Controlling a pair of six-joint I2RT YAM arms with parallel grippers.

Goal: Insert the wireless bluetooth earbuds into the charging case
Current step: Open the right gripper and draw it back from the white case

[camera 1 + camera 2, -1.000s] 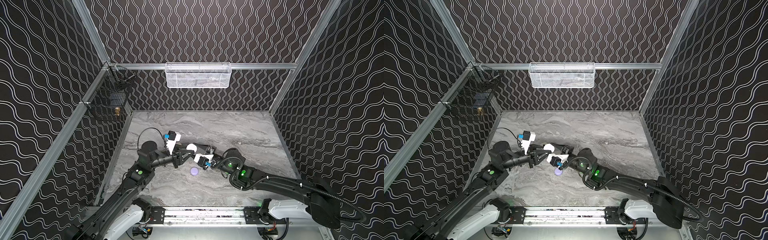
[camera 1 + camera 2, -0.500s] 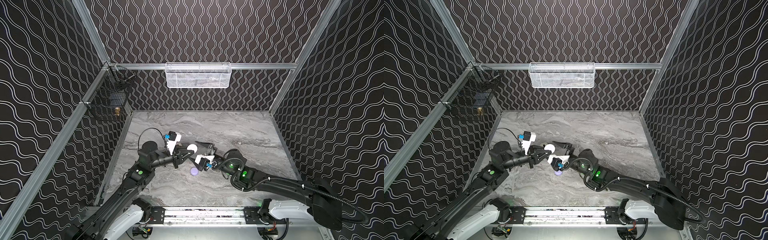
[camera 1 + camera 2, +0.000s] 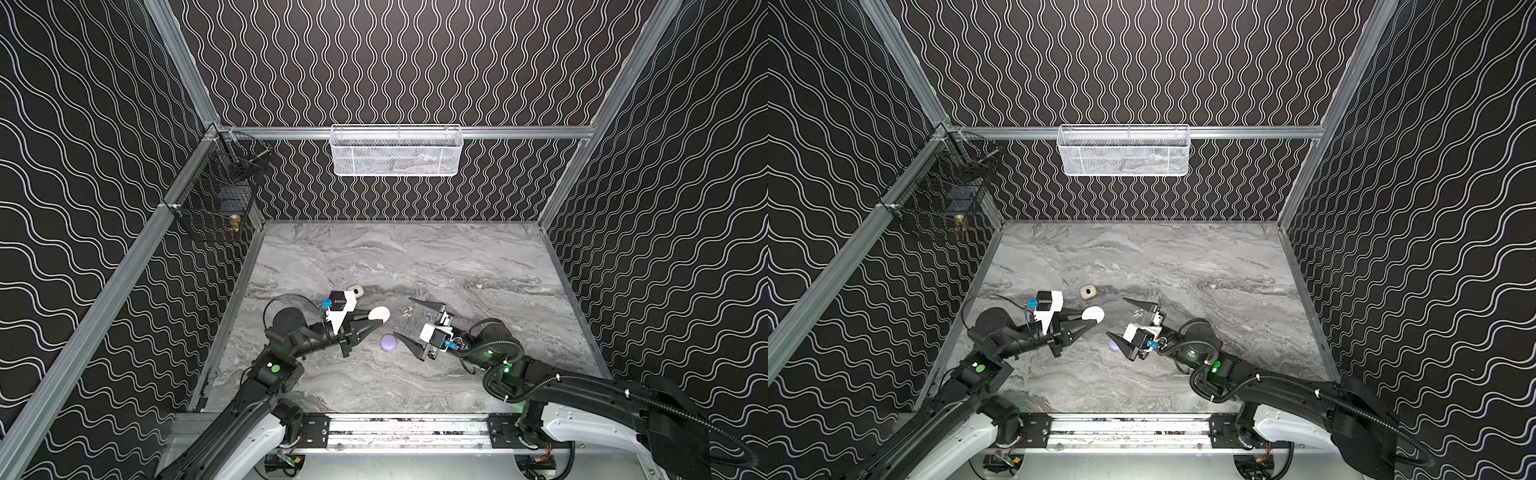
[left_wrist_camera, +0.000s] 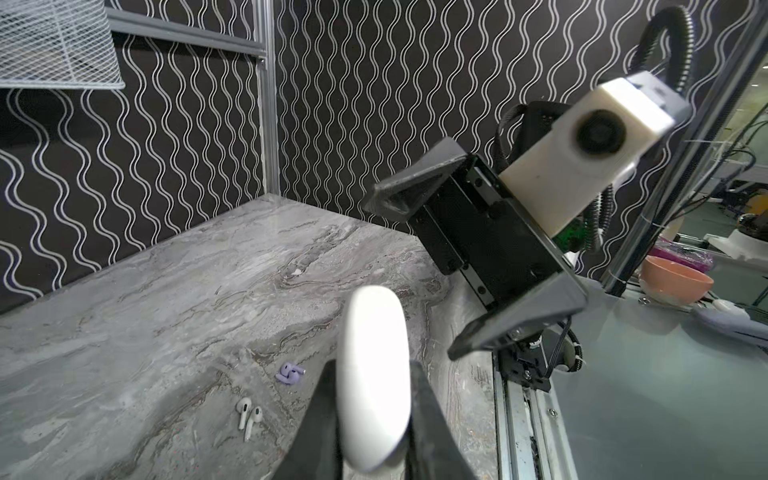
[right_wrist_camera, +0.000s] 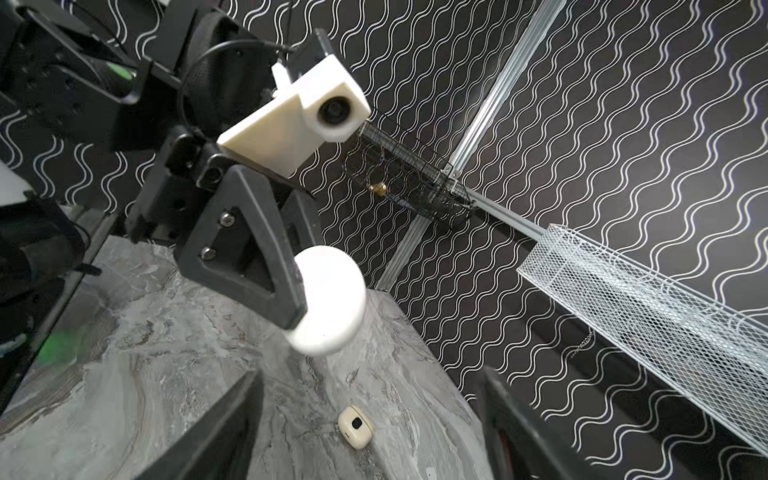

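The white charging case [image 3: 380, 313], lid seemingly shut, is clamped in the left gripper [image 3: 371, 322], the right gripper [image 3: 1116, 316] is spread wide and empty, and the wireless bluetooth earbuds [image 4: 248, 415] are seen loose on the table [image 3: 457, 270] nearby; opening and insertion are judged outstanding

Both the left arm [image 3: 286, 345] and the right arm [image 3: 602, 399] are black, with white shells [image 3: 249, 440] at the base and a green light [image 3: 274, 367] on one joint. The fingers [image 5: 268, 237] are dark grey hollow triangles; one shows two silver screws [image 5: 225, 220]. On each wrist sits a cream camera block [image 5: 307, 120] with a blue connector [image 3: 326, 304]. A black ribbed hose [image 4: 650, 35] follows the right arm.
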